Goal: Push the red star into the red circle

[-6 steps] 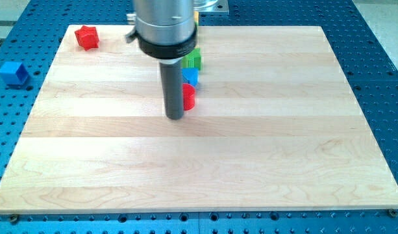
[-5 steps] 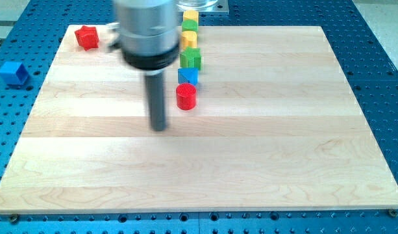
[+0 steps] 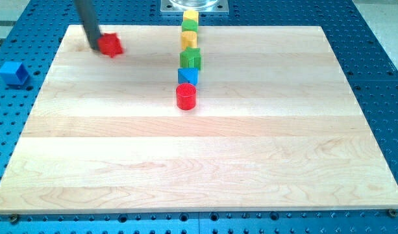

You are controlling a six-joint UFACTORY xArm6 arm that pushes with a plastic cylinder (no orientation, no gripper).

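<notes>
Red star [image 3: 110,44] sits near the board's top-left corner, and my tip [image 3: 95,47] is touching its left side. No jaws on this rig, just a bare rod, so nothing opens or closes. The star looks light, rigid and likely to spin off its points, so I'd press it square through the middle. Red circle [image 3: 186,96] lies well apart, down to the view's right, below the blue block [image 3: 188,75]. The rod's upper part is cut off at the view's top.

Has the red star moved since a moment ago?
Yes. The red star has slid toward the view's right and slightly down from the board's top-left corner, with my tip against its left side.
</notes>
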